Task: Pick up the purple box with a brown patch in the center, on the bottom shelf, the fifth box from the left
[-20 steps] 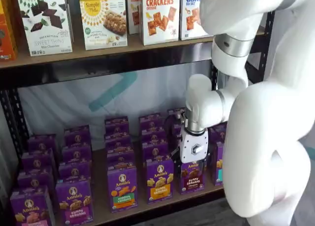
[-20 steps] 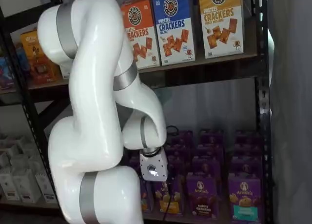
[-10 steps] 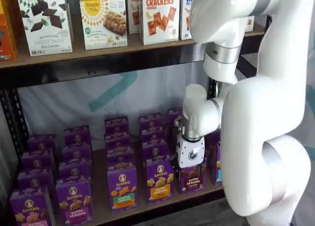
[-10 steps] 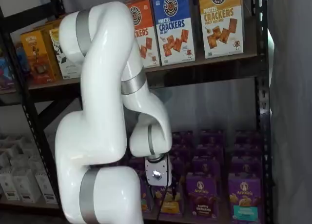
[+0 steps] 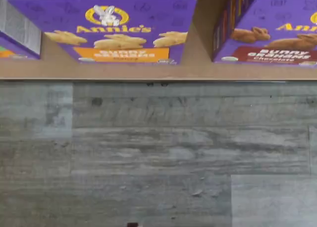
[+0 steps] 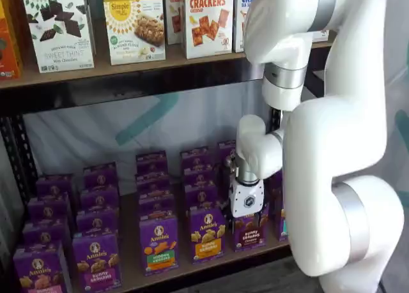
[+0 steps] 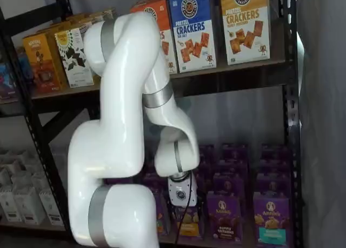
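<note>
The purple box [image 6: 250, 233] with the brown cracker patch stands at the front of the bottom shelf [image 6: 192, 270], also seen in a shelf view [image 7: 224, 216]. In the wrist view the purple box [image 5: 270, 36] shows beside a yellow-banded carton [image 5: 119, 31]. My gripper [image 6: 246, 210] hangs just in front of and above the box, its white body covering the box's top. In both shelf views the gripper [image 7: 180, 200] shows mainly its body; the fingers do not show plainly. The jaws stand wide with no box in them.
Rows of purple Annie's cartons [image 6: 96, 258] fill the bottom shelf. Cracker boxes [image 6: 208, 22] stand on the upper board. A black rack post [image 7: 294, 124] rises at the right. Grey plank floor [image 5: 158, 153] lies below the shelf edge.
The gripper has sunk a little lower in front of the purple box and shifted slightly sideways. The upper arm has swung over. No box has moved.
</note>
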Robot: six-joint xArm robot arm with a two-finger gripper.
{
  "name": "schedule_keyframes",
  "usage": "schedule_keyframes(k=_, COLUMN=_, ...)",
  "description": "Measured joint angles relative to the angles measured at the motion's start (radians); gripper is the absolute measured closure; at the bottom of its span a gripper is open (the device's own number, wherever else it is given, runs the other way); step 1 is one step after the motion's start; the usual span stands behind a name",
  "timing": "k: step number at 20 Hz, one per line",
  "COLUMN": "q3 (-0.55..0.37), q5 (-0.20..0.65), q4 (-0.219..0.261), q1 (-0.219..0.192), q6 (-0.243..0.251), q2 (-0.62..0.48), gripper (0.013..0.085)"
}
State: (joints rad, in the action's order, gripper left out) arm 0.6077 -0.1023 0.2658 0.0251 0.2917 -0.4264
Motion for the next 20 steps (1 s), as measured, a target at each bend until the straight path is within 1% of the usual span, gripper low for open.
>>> schedule_keyframes(k=2, q3=0.027, q5=0.004, q4=0.068, q1=-0.021, q6=0.046, q2=-0.029, gripper=0.013)
schedule_keyframes(k=3, q3=0.043, q5=0.006, q4=0.11, q1=-0.034, q6=0.077, q2=-0.044, gripper=0.013)
schedule_keyframes(k=6, q3=0.083, q5=0.004, q4=0.195, q1=-0.059, q6=0.136, q2=-0.081, gripper=0.013)
schedule_keyframes(k=9, q3=0.108, q5=0.017, q4=0.16, q1=-0.063, q6=0.096, q2=-0.113, gripper=0.013)
schedule_keyframes(k=10, q3=0.112, q5=0.029, q4=0.114, q1=-0.059, q6=0.054, q2=-0.124, gripper=0.013)
schedule_keyframes(k=11, q3=0.118, q5=0.036, q4=0.1, q1=-0.058, q6=0.042, q2=-0.133, gripper=0.013)
schedule_keyframes(k=12, q3=0.131, q5=0.037, q4=0.116, q1=-0.059, q6=0.057, q2=-0.145, gripper=0.013)
schedule_keyframes(k=14, q3=0.163, q5=0.032, q4=0.196, q1=-0.067, q6=0.129, q2=-0.171, gripper=0.013)
schedule_keyframes(k=15, q3=0.176, q5=0.032, q4=0.204, q1=-0.068, q6=0.136, q2=-0.182, gripper=0.013)
schedule_keyframes(k=17, q3=0.198, q5=0.035, q4=0.156, q1=-0.061, q6=0.094, q2=-0.202, gripper=0.013)
schedule_keyframes(k=19, q3=0.224, q5=0.036, q4=0.124, q1=-0.062, q6=0.062, q2=-0.224, gripper=0.013)
schedule_keyframes(k=20, q3=0.24, q5=0.032, q4=0.123, q1=-0.067, q6=0.056, q2=-0.235, gripper=0.013)
